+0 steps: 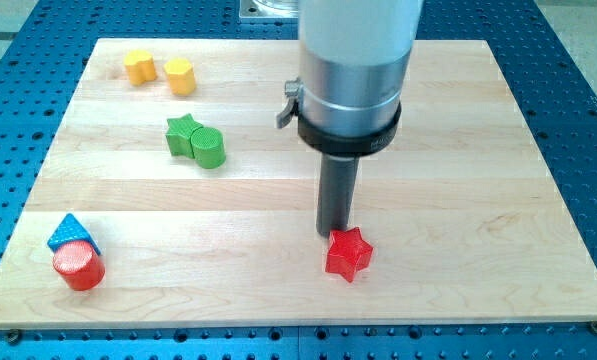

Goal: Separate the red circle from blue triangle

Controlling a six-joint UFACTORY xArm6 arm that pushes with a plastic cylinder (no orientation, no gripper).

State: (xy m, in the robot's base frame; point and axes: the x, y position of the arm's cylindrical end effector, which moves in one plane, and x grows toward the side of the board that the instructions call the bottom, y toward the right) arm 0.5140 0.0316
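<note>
No pincer on my rig; my tip (335,233) touches red star (349,254) at its 11 o'clock. Red circle (78,266) abuts blue triangle (71,233), table (278,290) 8 o'clock corner. No legible writing.

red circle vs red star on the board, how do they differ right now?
Shape: the red circle is a round cylinder; the red star has points.
Place: the circle sits at the view's bottom left; the star is right of centre, near the bottom.
Neighbours: the circle touches the blue triangle; the star stands alone, with my tip right at its upper-left edge.
Both are red and similar in size.
</note>
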